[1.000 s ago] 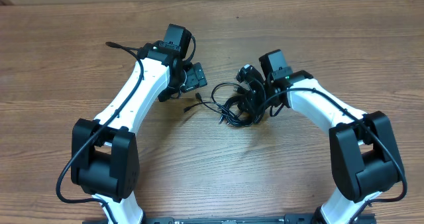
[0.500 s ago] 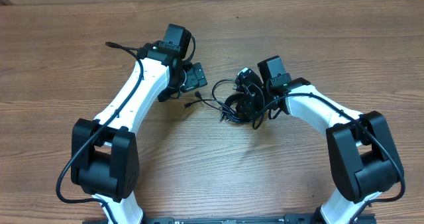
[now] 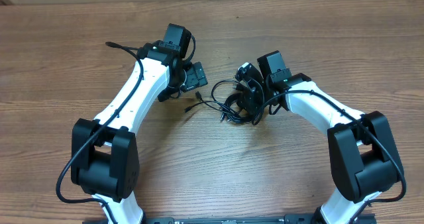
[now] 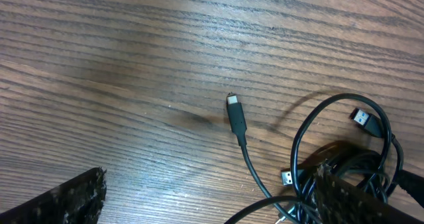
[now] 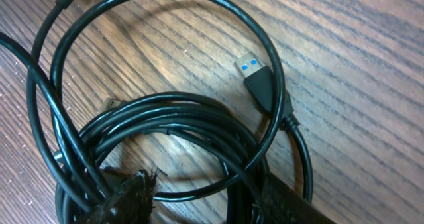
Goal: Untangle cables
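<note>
The cables (image 3: 233,106) lie as a black tangle of loops on the wooden table, between the two arms. My right gripper (image 3: 247,95) is down in the tangle's right side. In the right wrist view it (image 5: 207,184) stands partly open, and several strands (image 5: 172,114) cross the gap between its fingers (image 5: 126,197) with wood showing behind them. A blue-tongued USB plug (image 5: 257,77) lies just ahead. My left gripper (image 3: 196,79) hovers left of the tangle, wide open and empty (image 4: 209,177). Below it a loose cable end with a small plug (image 4: 236,116) rests on the wood, and another plug (image 4: 361,116) lies farther right.
The wooden table (image 3: 66,85) runs well beyond both arms. A black wire (image 3: 118,46) sticks out from the left arm at the upper left. Both arm bases stand at the near edge.
The right gripper's jaws have widened around the cable strands. It nudged slightly left and back, and the tangle shifted a little with it. The left arm stayed put.
</note>
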{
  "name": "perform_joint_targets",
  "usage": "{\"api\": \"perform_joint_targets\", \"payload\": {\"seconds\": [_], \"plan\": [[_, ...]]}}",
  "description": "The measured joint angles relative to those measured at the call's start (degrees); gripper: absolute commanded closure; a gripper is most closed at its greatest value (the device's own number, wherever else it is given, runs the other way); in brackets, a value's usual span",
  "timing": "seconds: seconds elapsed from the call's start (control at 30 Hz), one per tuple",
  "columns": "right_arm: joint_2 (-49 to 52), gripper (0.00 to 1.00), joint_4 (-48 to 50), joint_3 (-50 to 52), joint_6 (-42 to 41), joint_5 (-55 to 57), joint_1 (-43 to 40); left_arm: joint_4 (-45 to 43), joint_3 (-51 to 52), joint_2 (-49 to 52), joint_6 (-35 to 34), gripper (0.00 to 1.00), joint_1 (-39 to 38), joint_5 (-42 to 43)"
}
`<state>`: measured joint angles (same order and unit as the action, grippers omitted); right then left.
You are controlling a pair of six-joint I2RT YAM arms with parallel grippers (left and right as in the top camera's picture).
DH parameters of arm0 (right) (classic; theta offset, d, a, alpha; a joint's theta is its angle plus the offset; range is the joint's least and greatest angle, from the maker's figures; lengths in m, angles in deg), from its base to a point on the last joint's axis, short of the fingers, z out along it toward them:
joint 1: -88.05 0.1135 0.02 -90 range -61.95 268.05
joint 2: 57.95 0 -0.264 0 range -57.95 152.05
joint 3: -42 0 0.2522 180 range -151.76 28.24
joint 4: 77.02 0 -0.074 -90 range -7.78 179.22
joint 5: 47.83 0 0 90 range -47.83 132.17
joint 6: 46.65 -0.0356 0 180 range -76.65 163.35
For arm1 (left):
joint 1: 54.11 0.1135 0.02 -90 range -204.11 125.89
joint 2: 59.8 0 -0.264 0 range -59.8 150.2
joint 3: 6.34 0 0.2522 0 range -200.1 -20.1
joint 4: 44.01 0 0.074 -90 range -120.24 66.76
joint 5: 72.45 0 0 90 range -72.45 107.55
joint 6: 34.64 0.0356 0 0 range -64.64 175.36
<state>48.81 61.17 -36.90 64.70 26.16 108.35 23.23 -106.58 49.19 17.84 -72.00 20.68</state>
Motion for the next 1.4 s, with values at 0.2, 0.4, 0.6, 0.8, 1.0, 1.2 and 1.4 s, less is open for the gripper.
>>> {"api": "perform_joint_targets", "payload": {"seconds": [0.2, 0.4, 0.6, 0.8, 1.0, 1.2, 1.4], "plan": [[0.0, 0.53, 2.5, 0.9, 0.7, 0.2, 0.0, -0.4, 0.0, 0.0, 0.0, 0.04, 0.0, 0.0], [2.3, 0.81, 4.5, 2.7, 0.6, 0.2, 0.0, -0.3, 0.0, 0.0, 0.0, 0.05, 0.0, 0.0], [2.6, 0.96, 3.8, 1.9, -5.9, -0.7, -0.4, -0.3, 0.0, 0.0, -0.1, 0.04, 0.0, 0.0], [2.4, 0.96, -4.5, -0.6, -12.3, -7.0, -0.4, -0.8, 0.0, 0.0, -0.4, 0.0, 0.0, 2.2], [-0.5, 0.96, -9.5, -2.8, -15.6, -19.8, -0.4, -1.0, 0.0, 0.0, -0.5, 0.0, 0.0, 3.8], [-3.1, 0.96, -11.8, -3.3, -16.7, -37.6, -1.2, -1.0, 0.0, 0.0, -0.5, 0.0, 0.0, 4.2], [-3.1, 0.96, -10.3, -3.4, -17.0, -54.2, -4.7, -1.0, 0.0, 0.0, -1.0, 0.0, 0.0, 4.5]]}}
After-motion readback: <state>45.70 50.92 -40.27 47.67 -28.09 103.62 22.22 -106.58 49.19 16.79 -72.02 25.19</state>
